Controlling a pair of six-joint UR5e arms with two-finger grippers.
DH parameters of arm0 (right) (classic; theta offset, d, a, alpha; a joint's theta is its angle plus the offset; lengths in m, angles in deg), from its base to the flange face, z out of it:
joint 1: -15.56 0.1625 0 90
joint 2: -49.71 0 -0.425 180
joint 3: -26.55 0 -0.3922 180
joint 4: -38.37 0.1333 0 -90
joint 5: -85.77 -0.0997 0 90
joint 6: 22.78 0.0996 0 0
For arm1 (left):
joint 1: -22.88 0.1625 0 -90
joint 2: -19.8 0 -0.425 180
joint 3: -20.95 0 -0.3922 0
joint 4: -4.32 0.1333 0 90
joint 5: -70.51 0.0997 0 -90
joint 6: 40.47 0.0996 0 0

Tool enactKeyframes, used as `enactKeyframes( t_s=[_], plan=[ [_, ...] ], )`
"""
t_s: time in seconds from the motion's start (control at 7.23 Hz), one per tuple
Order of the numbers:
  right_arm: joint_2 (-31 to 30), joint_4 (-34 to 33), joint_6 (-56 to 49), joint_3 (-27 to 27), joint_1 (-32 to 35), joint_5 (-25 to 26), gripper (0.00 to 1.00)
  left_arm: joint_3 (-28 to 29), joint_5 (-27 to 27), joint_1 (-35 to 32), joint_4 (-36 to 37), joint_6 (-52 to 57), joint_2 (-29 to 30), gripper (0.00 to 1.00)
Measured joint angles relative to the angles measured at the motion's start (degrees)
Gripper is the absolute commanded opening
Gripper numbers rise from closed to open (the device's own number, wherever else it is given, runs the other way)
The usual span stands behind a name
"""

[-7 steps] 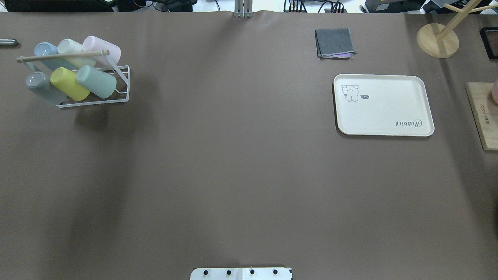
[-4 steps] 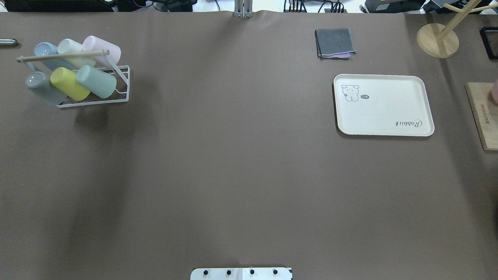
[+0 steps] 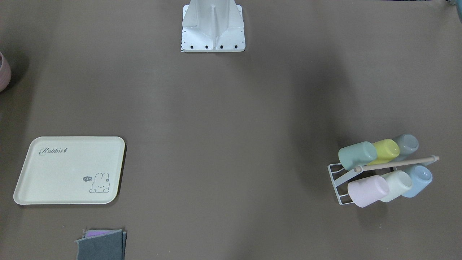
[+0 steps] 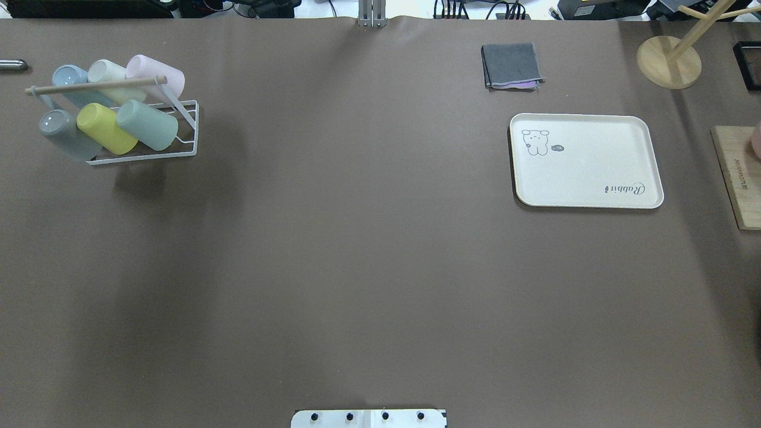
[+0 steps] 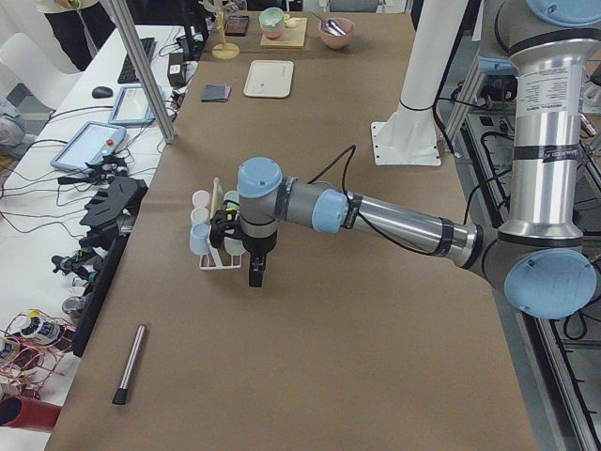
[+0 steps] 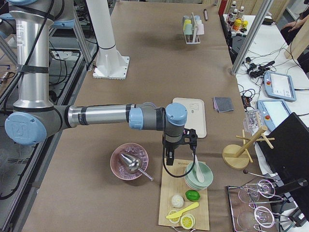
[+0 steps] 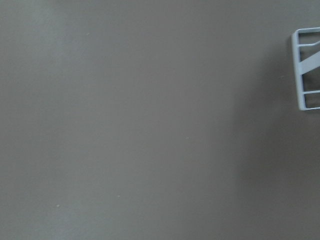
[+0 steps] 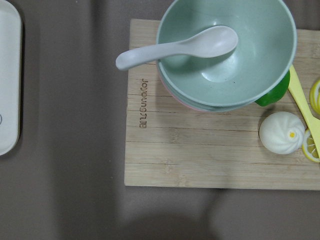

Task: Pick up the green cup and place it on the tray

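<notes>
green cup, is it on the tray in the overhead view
No, the green cup sits in the white wire rack, far from the tray.

Both grippers only show up in the side views, but the left gripper (image 5: 254, 275) and right gripper (image 6: 167, 157) are both parted. Wrist cams crop the rack (image 7: 300, 75) and tray (image 8: 7, 75). From the left side, the left arm (image 5: 376, 211) covers some cups (image 5: 198, 221). The board (image 4: 740, 178) runs off the overhead's edge.
</notes>
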Motion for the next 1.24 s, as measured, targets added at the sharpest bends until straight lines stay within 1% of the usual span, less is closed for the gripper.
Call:
enactKeyframes(
  t_s=[0.14,0.28,0.41,0.55,0.69,0.83,0.97,1.11,1.24],
  plan=[
    [0.03,2.01,0.56,0.08,-0.35,-0.83,0.95,-2.34,0.53,3.18,0.06,-1.88,1.45,0.98],
    [0.13,4.0,1.69,-0.03,-1.22,-1.96,0.95,-5.11,2.6,6.98,0.2,-2.5,2.86,0.98],
    [0.53,5.89,3.73,-0.33,-2.43,-3.19,0.95,-7.71,7.1,11.47,0.33,-1.91,3.91,0.98],
    [1.57,8.14,6.99,-0.49,-3.89,-3.96,0.95,-9.62,12.94,16.16,0.45,-0.12,5.06,0.98],
    [3.25,9.96,10.5,-0.4,-5.82,-4.14,0.95,-10.59,17.71,20.07,0.91,2.27,6.7,0.98],
    [5.32,10.81,13.78,0.01,-8.36,-3.6,0.95,-11.03,21.5,23.24,3.01,5.61,9.66,0.98],
    [7.29,11.58,16.33,1.11,-10.76,-2.15,0.94,-11.48,25.83,26.21,7.48,9.78,14.04,0.98],
    [9.13,14.77,17.97,4.14,-12.66,-0.4,0.94,-12.28,31.94,30.14,13.93,13.66,19.09,0.98],
    [10.58,21.33,19.66,9.47,-14.0,0.57,0.94,-12.99,39.4,34.92,20.03,16.45,23.13,0.98]
  ],
)
